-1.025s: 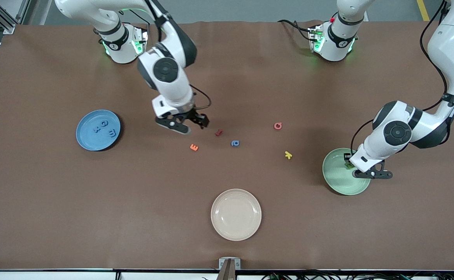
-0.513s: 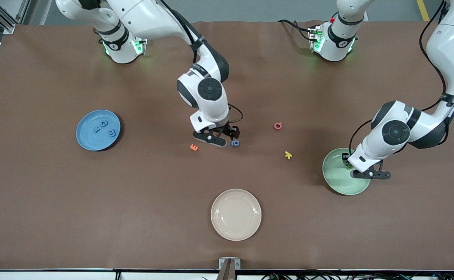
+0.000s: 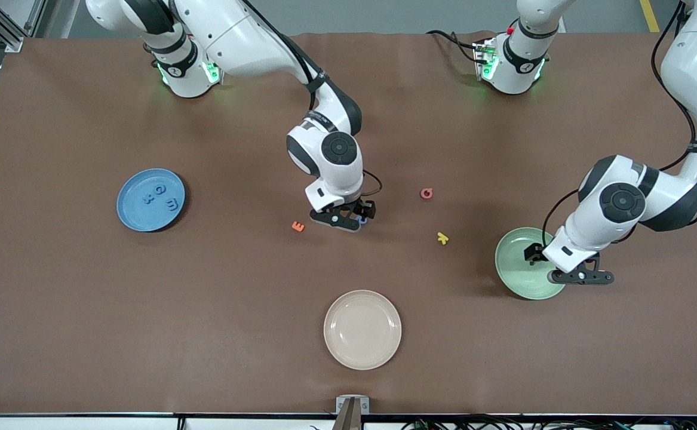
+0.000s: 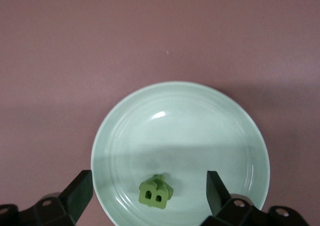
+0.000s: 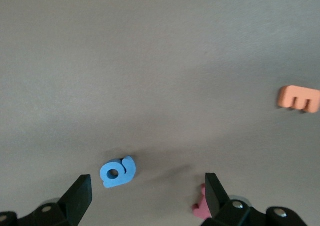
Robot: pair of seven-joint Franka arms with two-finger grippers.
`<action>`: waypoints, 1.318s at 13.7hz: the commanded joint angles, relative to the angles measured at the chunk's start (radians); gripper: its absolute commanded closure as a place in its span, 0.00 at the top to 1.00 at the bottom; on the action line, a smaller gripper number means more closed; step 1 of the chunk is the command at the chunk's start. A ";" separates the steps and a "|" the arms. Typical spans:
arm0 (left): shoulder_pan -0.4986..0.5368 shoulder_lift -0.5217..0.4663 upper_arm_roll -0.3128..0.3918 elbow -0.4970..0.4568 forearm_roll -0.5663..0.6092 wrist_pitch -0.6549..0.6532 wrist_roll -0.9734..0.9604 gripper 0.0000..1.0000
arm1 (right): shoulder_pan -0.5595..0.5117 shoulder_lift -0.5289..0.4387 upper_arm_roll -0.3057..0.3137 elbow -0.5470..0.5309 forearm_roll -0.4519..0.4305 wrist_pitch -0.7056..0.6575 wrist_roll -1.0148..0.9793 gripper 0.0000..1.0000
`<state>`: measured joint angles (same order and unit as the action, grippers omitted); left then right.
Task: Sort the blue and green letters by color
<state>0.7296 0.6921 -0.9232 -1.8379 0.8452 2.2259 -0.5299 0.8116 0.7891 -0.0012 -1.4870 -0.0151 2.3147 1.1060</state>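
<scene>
Left gripper open over the pale green round plate; a green chunky letter lies in the plate, released. Right gripper open over the brown worktop, straddling a blue letter. Three blue letters sit in the blue round plate.

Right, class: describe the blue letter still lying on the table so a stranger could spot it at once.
Start at the right gripper, hanging open over the middle of the brown table. The blue letter lies flat right under it, between the jaws. Its neighbours are a pink letter and an orange E; it alone is blue.
</scene>
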 commanded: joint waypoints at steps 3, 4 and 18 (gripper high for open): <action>0.008 -0.023 -0.052 0.170 -0.107 -0.187 0.007 1.00 | 0.026 0.084 -0.013 0.103 -0.023 -0.017 0.006 0.99; 0.008 -0.025 -0.069 0.230 -0.115 -0.251 0.007 1.00 | 0.026 0.085 -0.013 0.106 -0.023 -0.015 0.006 0.99; 0.060 -0.184 -0.310 0.444 -0.195 -0.629 0.008 1.00 | 0.055 0.125 -0.011 0.113 -0.014 0.023 0.032 0.97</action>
<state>0.7502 0.5302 -1.1855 -1.3861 0.6679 1.6228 -0.5304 0.8464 0.8929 -0.0043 -1.4062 -0.0250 2.3421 1.1118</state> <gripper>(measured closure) 0.000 0.026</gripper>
